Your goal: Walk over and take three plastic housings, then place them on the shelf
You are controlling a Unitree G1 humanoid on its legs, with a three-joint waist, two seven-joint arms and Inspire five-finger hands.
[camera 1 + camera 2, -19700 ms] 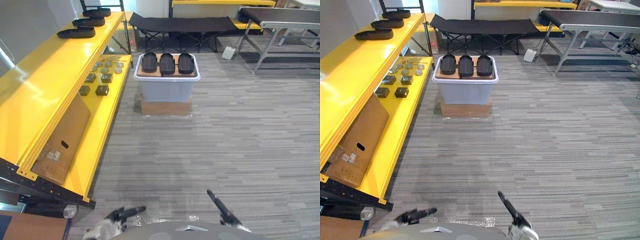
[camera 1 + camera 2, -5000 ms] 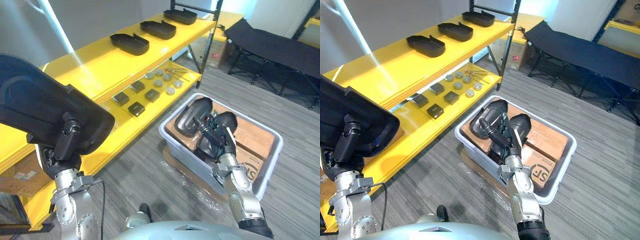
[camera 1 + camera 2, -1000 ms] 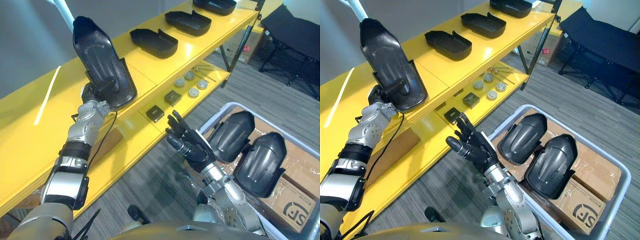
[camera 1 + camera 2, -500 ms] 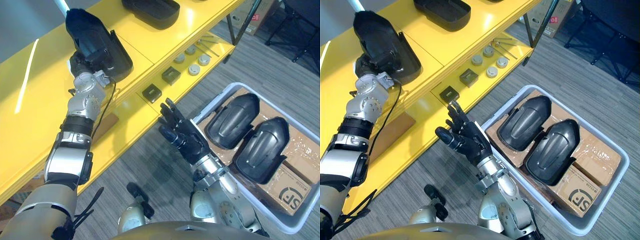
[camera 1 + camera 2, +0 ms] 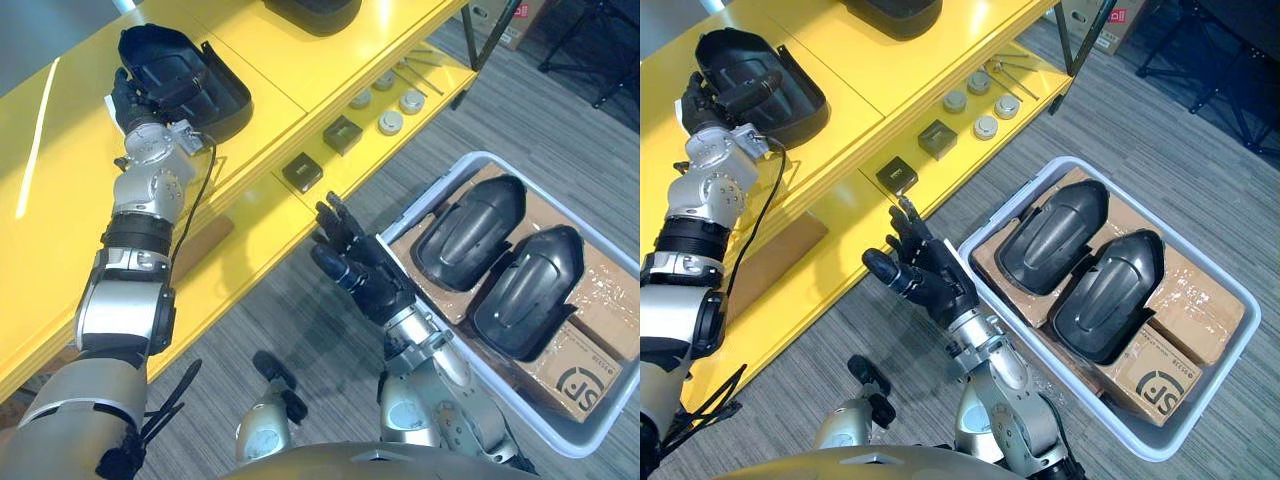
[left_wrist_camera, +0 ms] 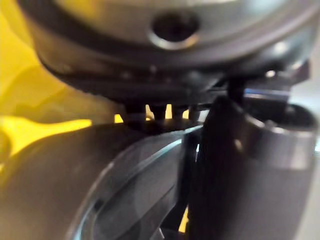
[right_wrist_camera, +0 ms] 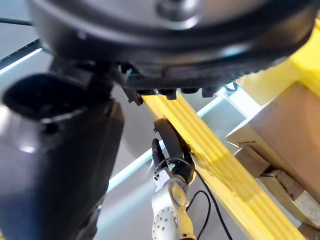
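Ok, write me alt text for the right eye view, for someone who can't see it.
The robot's left hand is open beside a black plastic housing on the top yellow shelf. Its right hand hangs open, fingers spread, beside a grey bin on the floor holding two more housings on cardboard boxes.

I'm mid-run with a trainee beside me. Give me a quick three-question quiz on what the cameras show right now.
1. How many housings lie in the bin?
2. True or false: the right hand grips a housing.
3. The housing beside the left hand is: A) over the bin, B) on the top board of the yellow shelf, C) on the floor.
Key: 1. two; 2. false, its fingers are spread and hold nothing; 3. B.
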